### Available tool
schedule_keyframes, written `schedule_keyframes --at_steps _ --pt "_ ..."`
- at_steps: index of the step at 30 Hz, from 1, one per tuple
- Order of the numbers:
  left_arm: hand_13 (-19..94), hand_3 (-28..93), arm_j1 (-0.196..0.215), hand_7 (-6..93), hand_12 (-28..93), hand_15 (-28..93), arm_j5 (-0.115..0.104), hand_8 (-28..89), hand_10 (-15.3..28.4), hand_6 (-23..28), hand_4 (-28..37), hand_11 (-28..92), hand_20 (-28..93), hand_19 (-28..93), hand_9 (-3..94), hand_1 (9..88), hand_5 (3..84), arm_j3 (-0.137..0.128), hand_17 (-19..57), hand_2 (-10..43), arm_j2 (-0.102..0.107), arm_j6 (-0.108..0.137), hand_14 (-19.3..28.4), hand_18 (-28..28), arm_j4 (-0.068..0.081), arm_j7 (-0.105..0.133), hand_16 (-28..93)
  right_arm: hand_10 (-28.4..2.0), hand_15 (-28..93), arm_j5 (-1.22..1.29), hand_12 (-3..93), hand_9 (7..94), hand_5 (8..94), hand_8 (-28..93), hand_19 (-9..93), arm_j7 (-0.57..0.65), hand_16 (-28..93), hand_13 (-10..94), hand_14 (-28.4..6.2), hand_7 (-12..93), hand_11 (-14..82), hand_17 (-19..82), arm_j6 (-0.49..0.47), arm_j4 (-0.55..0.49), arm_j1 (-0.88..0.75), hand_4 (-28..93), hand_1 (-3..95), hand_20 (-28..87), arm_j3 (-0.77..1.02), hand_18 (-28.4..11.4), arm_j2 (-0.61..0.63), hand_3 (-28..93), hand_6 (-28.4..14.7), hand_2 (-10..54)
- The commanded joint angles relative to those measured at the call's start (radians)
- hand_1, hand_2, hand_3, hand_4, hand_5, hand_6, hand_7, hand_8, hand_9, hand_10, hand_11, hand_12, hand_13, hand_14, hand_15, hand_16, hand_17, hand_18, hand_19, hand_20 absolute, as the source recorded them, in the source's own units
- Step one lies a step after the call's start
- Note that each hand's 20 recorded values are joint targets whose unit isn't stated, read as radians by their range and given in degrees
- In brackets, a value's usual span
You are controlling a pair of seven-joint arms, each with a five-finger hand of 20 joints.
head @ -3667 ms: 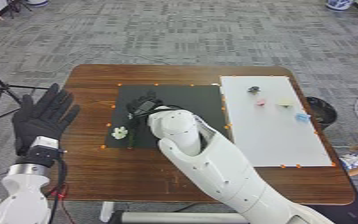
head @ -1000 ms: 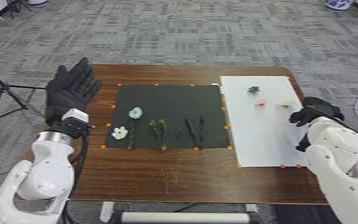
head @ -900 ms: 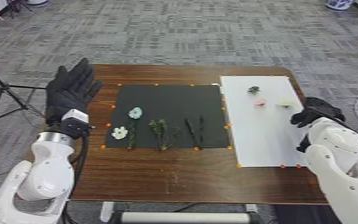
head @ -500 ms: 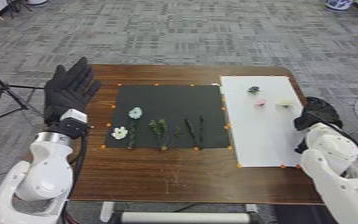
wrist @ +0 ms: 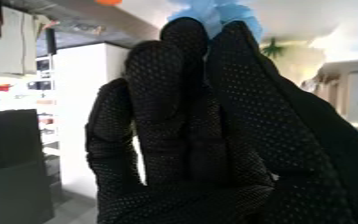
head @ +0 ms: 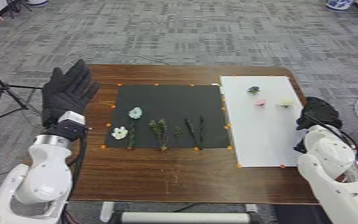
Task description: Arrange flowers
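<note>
The right hand [head: 320,111] pinches what seems a blue flower [wrist: 213,12]; the black mat [head: 171,100] lies leftward, past the white mat [head: 266,137].

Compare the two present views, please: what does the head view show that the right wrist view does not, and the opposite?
Head view: black mat with a small white flower, white board with a small pink flower, open black-gloved left hand.
Right wrist view: pinched light-blue ruffled flower.
Both views: the black-gloved right hand.
</note>
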Motion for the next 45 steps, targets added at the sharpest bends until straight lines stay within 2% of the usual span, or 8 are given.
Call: schedule_keyframes --at_steps 1,4,6,9,13,16,26,45 --pt "16 65 0.019 7.5 4 10 -0.017 -9 12.0 8.6 -28.3 13 3 33 24.7 24.9 37.3 -0.010 -8.0 17.8 -0.011 -0.002 7.9 9.8 -0.001 0.012 -7 -7.4 47 -0.025 49.4 82.3 72.6 1 80 -0.007 48 70 -5.4 35 15.6 34 0.097 -0.077 -0.032 -28 63.0 42 0.012 -21.9 0.015 72 -0.9 -9.5" --pt "16 64 0.020 7.4 4 10 -0.018 -9 11.9 8.6 -28.3 13 3 33 24.6 25.2 37.2 -0.020 -8.0 17.8 -0.015 -0.013 7.9 9.8 0.016 0.007 -7 -7.6 47 -0.022 49.6 82.5 72.9 1 80 -0.048 48 70 -5.4 34 15.5 34 0.140 -0.129 -0.034 -28 62.8 42 0.000 -22.0 0.024 73 -0.9 -9.5" --pt "16 63 0.015 7.2 4 10 0.012 -9 12.0 8.4 -28.3 13 3 33 24.7 25.3 37.1 -0.027 -8.0 17.9 -0.019 -0.064 7.9 9.9 0.064 0.017 -7 -7.6 47 -0.004 49.8 82.6 72.9 1 80 -0.075 48 70 -5.5 34 15.5 34 0.160 -0.164 -0.024 -28 62.7 43 -0.016 -22.0 0.023 73 -0.9 -9.5" --pt "16 61 0.017 7.3 4 9 0.092 -9 11.7 7.8 -28.3 13 3 32 24.9 26.6 36.6 -0.037 -7.8 18.7 -0.023 -0.020 7.7 9.9 0.086 0.001 -7 -7.6 47 0.002 49.8 82.6 72.8 1 80 -0.120 48 70 -5.5 35 15.5 34 0.185 -0.204 0.006 -28 62.6 43 -0.057 -21.9 0.014 73 -1.0 -9.5" --pt "16 60 0.016 7.4 3 9 0.012 -9 11.5 7.7 -28.3 13 3 32 24.9 26.3 36.2 -0.025 -7.7 19.0 0.003 0.025 7.4 9.8 0.087 -0.010 -7 -7.7 47 -0.022 50.1 82.5 72.7 1 80 -0.256 49 70 -5.6 35 15.7 34 0.211 -0.246 0.041 -28 62.5 43 -0.111 -21.7 -0.018 73 -0.9 -9.5" --pt "15 58 0.016 7.1 4 8 0.047 -9 11.4 7.7 -28.3 13 3 31 24.5 27.1 36.0 -0.025 -7.8 19.4 0.012 0.033 6.9 9.7 0.100 -0.034 -7 -7.4 47 -0.053 50.3 82.1 72.4 1 80 -0.345 49 69 -5.4 35 15.8 33 0.228 -0.235 0.122 -28 62.5 43 -0.206 -21.0 -0.052 72 -0.8 -9.5" --pt "14 56 -0.037 6.8 3 7 0.041 -9 11.1 7.8 -28.3 12 4 30 23.6 27.5 35.6 0.022 -7.9 19.5 0.012 0.025 6.7 8.9 0.136 -0.043 -6 -6.8 47 0.028 50.2 81.5 71.3 0 79 -0.488 49 68 -5.1 37 15.7 33 0.164 -0.104 0.330 -28 61.9 44 -0.456 -20.2 -0.224 72 -0.2 -9.5" --pt "14 57 -0.088 6.7 3 7 0.055 -9 11.1 7.8 -28.3 12 4 30 23.4 27.1 35.5 0.073 -8.0 19.4 0.030 0.021 6.8 8.8 0.134 -0.043 -6 -6.8 46 -0.089 48.4 81.0 69.7 -2 77 -0.502 49 67 -4.5 39 15.0 32 0.088 0.224 0.432 -28 61.8 44 -0.648 -19.4 -0.492 72 0.7 -9.5"
